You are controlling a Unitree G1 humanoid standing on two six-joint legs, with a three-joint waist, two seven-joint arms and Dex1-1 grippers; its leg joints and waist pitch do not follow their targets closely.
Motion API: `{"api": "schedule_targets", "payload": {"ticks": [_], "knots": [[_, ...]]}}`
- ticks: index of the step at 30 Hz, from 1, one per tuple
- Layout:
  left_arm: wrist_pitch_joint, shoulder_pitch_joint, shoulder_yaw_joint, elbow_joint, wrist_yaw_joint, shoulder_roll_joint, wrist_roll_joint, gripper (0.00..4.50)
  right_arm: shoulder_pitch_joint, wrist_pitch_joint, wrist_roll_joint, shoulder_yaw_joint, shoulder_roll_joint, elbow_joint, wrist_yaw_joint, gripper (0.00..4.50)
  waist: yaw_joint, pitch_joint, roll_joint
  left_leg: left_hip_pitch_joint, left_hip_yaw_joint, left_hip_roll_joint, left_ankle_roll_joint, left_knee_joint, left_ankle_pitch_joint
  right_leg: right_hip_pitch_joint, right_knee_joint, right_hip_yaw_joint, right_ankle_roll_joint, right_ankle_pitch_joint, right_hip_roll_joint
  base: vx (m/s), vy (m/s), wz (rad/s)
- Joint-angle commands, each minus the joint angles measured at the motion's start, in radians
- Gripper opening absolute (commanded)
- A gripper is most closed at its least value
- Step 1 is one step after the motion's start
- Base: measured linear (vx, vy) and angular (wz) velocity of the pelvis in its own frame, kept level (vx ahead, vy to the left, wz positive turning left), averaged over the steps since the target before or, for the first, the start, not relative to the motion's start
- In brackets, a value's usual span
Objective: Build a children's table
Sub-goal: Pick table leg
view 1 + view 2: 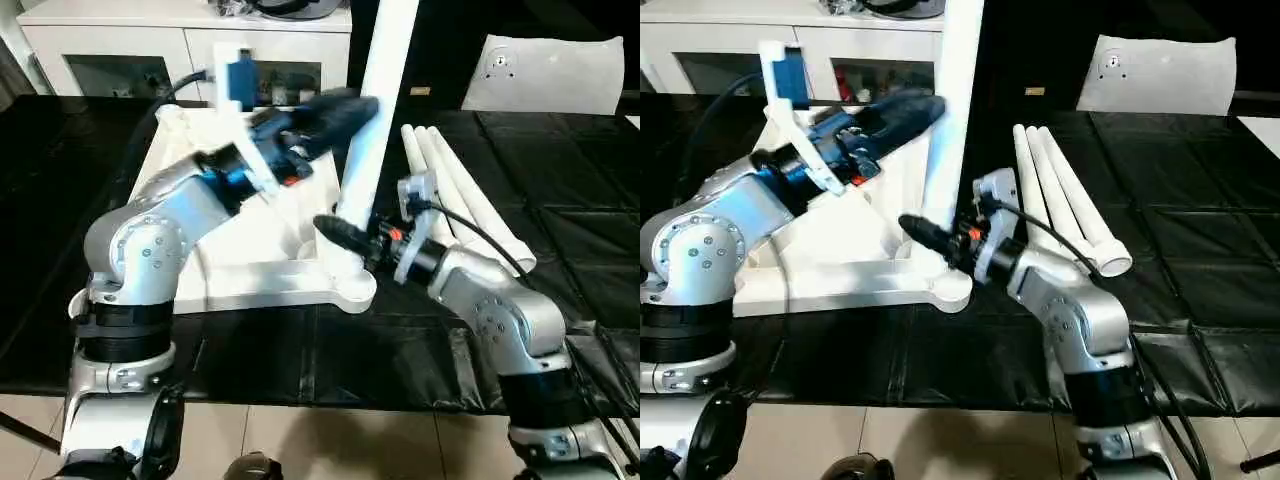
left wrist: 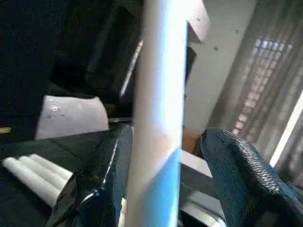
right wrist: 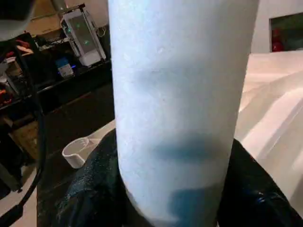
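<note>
**Clerk:** Where the black mat covers the work surface, item one is the table top, white, square, lying underside up at centre left of the head view. Its near edge runs close to the mat's near border, its far edge close to the white cabinet at upper left.

**Checker:** Legs, counted?

**Clerk:** Four. One upright leg stands in the near right corner socket, rising out past the frame's top. Three loose legs lie side by side, touching, just right of the upright one, slanting from upper centre toward lower right.

**Checker:** Grippers?

**Clerk:** Two. Left gripper: fingers set at middling width either side of the upright leg; one pad lies close against it, the other stands off with a gap. It does not grip yet. Right gripper: low on the same leg, just above the socket, black pads on both sides and pressed against it, holding it.

**Checker:** Open room?

**Clerk:** Bare mat across the whole right half beyond the loose legs, and a strip along the near edge below the top. Pale floor shows under that edge. One white cushion-like bag sits at upper right, well apart from the legs.
</note>
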Motion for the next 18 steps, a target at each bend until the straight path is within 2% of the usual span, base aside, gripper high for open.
{"api": "schedule_targets", "payload": {"ticks": [1,2,3,4,7,8,11,12,15,18], "knots": [[-0.015,-0.004,0.023,0.002,0.013,-0.004,-0.019,2.95,-0.004,-0.015,0.001,0.007,-0.002,-0.027,0.009,1.93,-0.002,-0.079,0.005,0.027,-0.024,0.054,-0.037,-0.064,-0.127,0.045,-0.076,0.048,-0.18,-0.019,-0.092,0.0,0.0,0.0],[-0.015,-0.019,0.066,0.02,0.037,-0.017,-0.054,2.95,-0.008,-0.019,-0.006,0.015,-0.006,-0.024,0.016,1.93,-0.002,-0.078,0.003,0.027,-0.024,0.054,-0.033,-0.064,-0.13,0.045,-0.077,0.048,-0.186,-0.017,-0.092,0.0,0.0,0.0],[-0.017,-0.024,0.077,0.026,0.046,-0.02,-0.058,2.95,-0.009,-0.02,-0.01,0.017,-0.007,-0.023,0.019,1.93,-0.001,-0.078,0.004,0.027,-0.023,0.052,-0.032,-0.062,-0.131,0.045,-0.076,0.048,-0.194,-0.012,-0.093,0.0,0.0,0.0],[-0.038,-0.036,0.099,0.056,0.067,-0.017,-0.047,2.95,-0.015,-0.018,-0.008,0.015,-0.003,-0.024,0.02,1.93,-0.001,-0.078,0.01,0.027,-0.025,0.052,-0.031,-0.062,-0.135,0.044,-0.076,0.048,-0.192,-0.021,-0.092,0.0,0.0,0.0],[-0.066,-0.054,0.118,0.12,0.125,-0.014,-0.001,2.95,-0.021,-0.017,-0.004,0.011,-0.001,-0.024,0.023,1.93,-0.004,-0.077,0.007,0.029,-0.025,0.053,-0.032,-0.064,-0.152,0.044,-0.081,0.049,-0.177,-0.044,-0.091,0.0,0.0,0.0],[-0.093,-0.06,0.078,0.165,0.157,0.009,0.095,2.95,-0.025,-0.018,-0.005,0.013,-0.001,-0.023,0.026,1.93,-0.005,-0.076,0.003,0.029,-0.026,0.054,-0.03,-0.065,-0.154,0.043,-0.083,0.049,-0.169,-0.044,-0.09,0.0,0.0,0.0],[-0.105,-0.057,0.036,0.188,0.174,0.018,0.161,2.95,-0.025,-0.024,-0.012,0.02,-0.003,-0.021,0.028,1.93,-0.004,-0.077,0.004,0.031,-0.028,0.057,-0.032,-0.068,-0.152,0.042,-0.083,0.05,-0.144,-0.062,-0.093,0.0,0.0,0.0],[-0.112,-0.055,-0.004,0.197,0.188,0.022,0.201,2.95,-0.027,-0.03,-0.015,0.023,-0.002,-0.013,0.03,1.93,-0.005,-0.079,-0.001,0.031,-0.027,0.058,-0.034,-0.067,-0.141,0.042,-0.081,0.05,-0.149,-0.047,-0.094,0.0,0.0,0.0],[-0.128,-0.036,-0.085,0.169,0.146,0.022,0.237,2.95,-0.03,-0.038,-0.03,0.035,-0.002,-0.001,0.031,1.93,-0.002,-0.081,-0.005,0.029,-0.025,0.059,-0.021,-0.064,-0.101,0.042,-0.074,0.049,-0.167,0.002,-0.097,0.0,0.0,0.0],[-0.127,-0.033,-0.103,0.158,0.134,0.015,0.236,2.95,-0.03,-0.04,-0.037,0.042,-0.003,0.002,0.033,1.93,-0.002,-0.078,-0.008,0.026,-0.021,0.056,-0.014,-0.062,-0.1,0.043,-0.075,0.05,-0.184,0.002,-0.097,0.0,0.0,0.0]]}}
